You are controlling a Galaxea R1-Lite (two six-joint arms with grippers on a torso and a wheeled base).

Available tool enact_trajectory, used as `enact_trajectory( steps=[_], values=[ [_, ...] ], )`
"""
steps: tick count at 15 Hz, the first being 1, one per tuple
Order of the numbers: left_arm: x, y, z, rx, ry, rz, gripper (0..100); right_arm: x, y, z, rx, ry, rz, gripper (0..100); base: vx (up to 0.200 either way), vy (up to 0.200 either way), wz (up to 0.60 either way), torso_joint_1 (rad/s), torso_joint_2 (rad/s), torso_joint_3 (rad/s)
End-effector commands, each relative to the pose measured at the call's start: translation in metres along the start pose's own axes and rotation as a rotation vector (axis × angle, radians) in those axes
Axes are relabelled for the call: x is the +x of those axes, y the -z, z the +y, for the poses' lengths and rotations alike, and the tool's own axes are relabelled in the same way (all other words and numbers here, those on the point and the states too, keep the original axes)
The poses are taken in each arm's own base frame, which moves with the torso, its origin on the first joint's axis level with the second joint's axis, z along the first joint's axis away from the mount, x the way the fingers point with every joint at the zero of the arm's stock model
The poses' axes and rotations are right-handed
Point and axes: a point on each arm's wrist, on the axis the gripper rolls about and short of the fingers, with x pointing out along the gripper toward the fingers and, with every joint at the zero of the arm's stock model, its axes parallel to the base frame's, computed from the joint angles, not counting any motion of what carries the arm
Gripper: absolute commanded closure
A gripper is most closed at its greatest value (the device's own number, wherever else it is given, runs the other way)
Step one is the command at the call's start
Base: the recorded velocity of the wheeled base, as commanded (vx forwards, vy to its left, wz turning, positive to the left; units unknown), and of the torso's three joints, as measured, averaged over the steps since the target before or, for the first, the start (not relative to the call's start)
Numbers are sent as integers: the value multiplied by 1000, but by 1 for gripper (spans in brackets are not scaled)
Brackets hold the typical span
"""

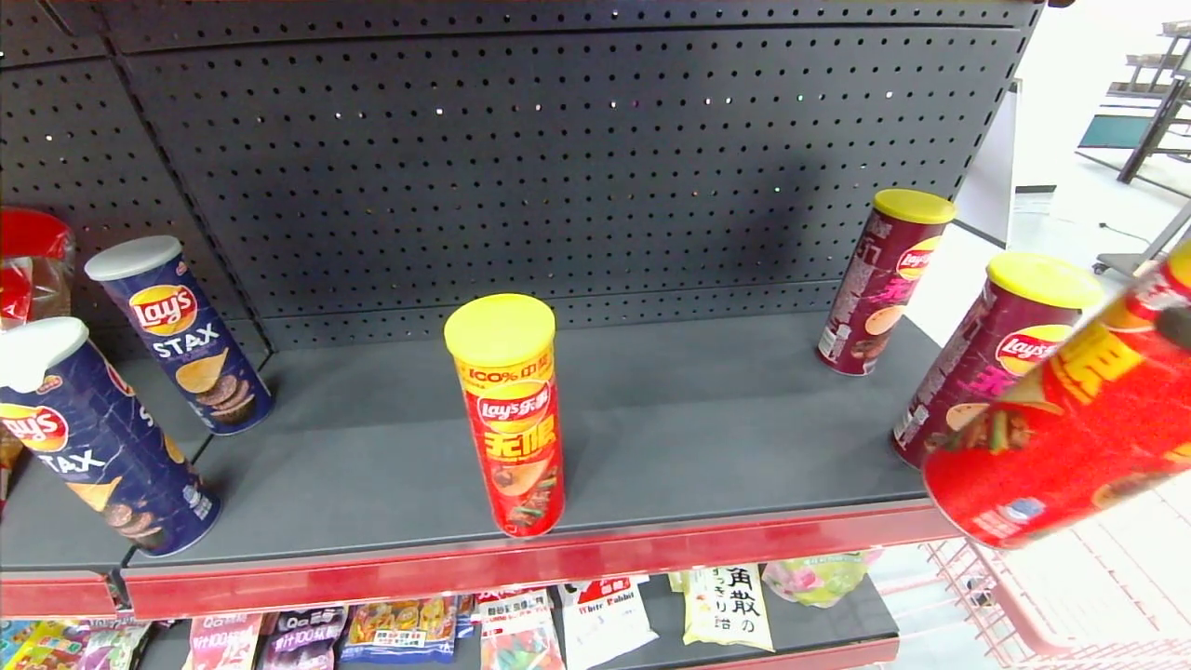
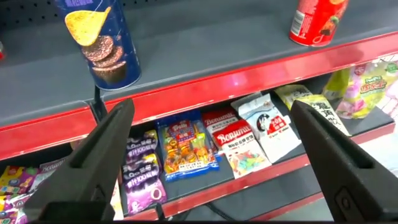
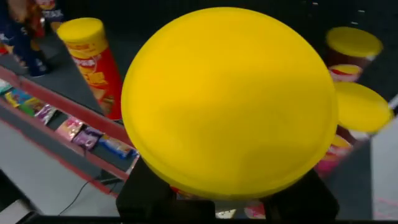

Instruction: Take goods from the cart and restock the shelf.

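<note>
While the right hand [image 3: 217, 202] is clenched around a red can [image 1: 1070, 437], that can hangs tilted off the right end of the shelf [image 1: 707, 409], its base toward the shelf's red front edge and above the pink wire cart [image 1: 1070, 596]; its yellow lid [image 3: 230, 99] faces the wrist camera. A second red can [image 1: 510, 419] stands upright near the middle of the front edge. Two maroon cans stand at the right end, one [image 1: 884, 279] by the back panel, the other [image 1: 996, 363] near the front right corner, just beside the held can. Two blue cans [image 1: 181, 335] [image 1: 93, 437] stand at the left end. The left hand [image 2: 211, 109] is released, fingers spread wide, below the front edge and facing the snack bags [image 2: 186, 146] on the lower shelf.
</note>
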Motion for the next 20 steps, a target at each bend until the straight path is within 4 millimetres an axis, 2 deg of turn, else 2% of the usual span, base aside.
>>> enact_trajectory(
  steps=[1, 7, 9, 12, 16, 20],
  values=[
    [0, 0, 0, 4, -1, 5, 0, 64, -7, 7, 3, -105, 110, 100, 0, 0, 0, 0, 0, 0],
    [0, 1, 0, 1, 3, 6, 0, 139, -9, 6, 13, -168, 192, 100, 0, 0, 0, 0, 0, 0],
    [0, 1, 0, 1, 3, 6, 0, 174, -4, 7, 7, -202, 175, 100, 0, 0, 0, 0, 0, 0],
    [0, 1, 0, 1, 3, 6, 0, 209, 3, 8, 8, -224, 183, 100, 0, 0, 0, 0, 0, 0],
    [0, 1, 0, 1, 3, 6, 0, 243, 15, 9, -61, -284, 206, 100, 0, 0, 0, 0, 0, 0],
    [0, 1, 0, 1, 3, 6, 0, 271, 18, 18, -65, -304, 185, 100, 0, 0, 0, 0, 0, 0]
  ],
)
